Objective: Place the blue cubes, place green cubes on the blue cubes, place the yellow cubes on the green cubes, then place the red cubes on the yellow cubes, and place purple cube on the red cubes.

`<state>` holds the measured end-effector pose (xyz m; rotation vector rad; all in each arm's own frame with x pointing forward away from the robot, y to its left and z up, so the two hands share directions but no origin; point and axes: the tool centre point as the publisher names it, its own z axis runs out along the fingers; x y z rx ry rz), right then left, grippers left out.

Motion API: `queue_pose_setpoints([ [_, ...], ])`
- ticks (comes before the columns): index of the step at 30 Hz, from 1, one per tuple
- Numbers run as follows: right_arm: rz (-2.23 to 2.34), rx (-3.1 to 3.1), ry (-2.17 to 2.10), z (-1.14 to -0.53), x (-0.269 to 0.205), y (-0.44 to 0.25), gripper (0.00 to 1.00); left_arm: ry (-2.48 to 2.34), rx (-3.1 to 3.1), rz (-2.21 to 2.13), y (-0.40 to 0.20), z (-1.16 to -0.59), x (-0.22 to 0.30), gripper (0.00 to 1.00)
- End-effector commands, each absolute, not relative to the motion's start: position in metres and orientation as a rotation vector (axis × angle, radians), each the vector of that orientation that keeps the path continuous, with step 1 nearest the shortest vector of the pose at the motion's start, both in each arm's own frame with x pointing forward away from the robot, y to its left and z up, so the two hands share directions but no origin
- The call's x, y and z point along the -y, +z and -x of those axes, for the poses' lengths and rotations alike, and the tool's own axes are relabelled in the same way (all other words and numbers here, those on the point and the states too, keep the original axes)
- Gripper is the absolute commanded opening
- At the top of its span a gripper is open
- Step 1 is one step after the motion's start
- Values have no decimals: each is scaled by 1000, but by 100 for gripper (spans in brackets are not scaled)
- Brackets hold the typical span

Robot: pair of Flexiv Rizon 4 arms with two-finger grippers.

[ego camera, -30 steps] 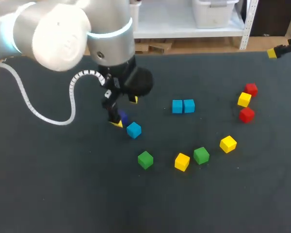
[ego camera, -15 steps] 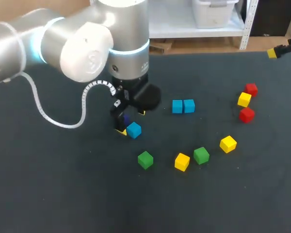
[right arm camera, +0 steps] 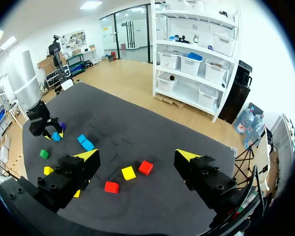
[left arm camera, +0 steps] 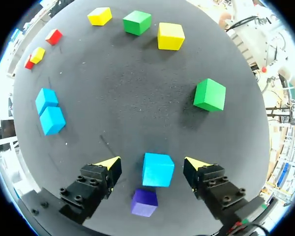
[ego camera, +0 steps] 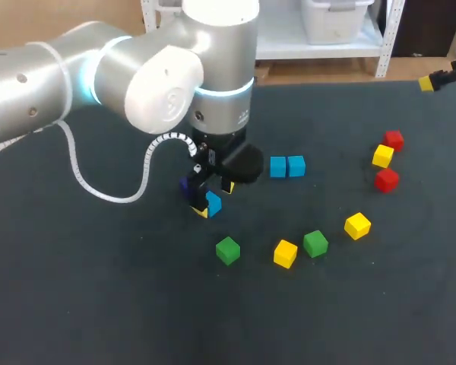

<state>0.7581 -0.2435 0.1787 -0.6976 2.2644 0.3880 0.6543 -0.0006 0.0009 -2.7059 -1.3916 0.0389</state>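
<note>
- Lone blue cube (left arm camera: 158, 169) sits on the table (ego camera: 99, 289) between the left gripper (left arm camera: 152, 163) fingers, with a gap on each side. Fingers are spread wide, gripping nothing.
- Purple cube (left arm camera: 144, 202) lies just behind it, toward the wrist; in the head view it is mostly hidden by the arm.
- Two blue cubes (ego camera: 287, 166) touch each other nearby.
- Green cubes (ego camera: 228, 249), yellow cubes (ego camera: 286, 253) and red cubes (ego camera: 386, 179) lie singly further out.
- Right gripper (right arm camera: 136, 156) is wide apart and empty, high over the table; the head view cuts it off.

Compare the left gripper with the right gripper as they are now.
The left gripper is low over the table; the right gripper hangs high above it. The left gripper has a blue cube between its fingers, untouched; the right gripper has nothing between its own. Both are open.
</note>
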Motion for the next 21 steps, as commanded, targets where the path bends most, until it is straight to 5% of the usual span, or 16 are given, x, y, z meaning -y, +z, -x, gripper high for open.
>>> queue_pose_setpoints([
  [1,697,-2265,386,-758,243,179,100,52,1382,2676,-4,-660,2,53],
  [4,697,-2265,386,-758,243,179,100,51,1386,2668,-6,-661,0,21],
  [8,697,-2265,386,-758,243,179,100,50,1394,2659,-8,-662,-2,0],
  [21,697,-2265,386,-758,243,179,100,19,1479,2496,3,-672,9,0],
])
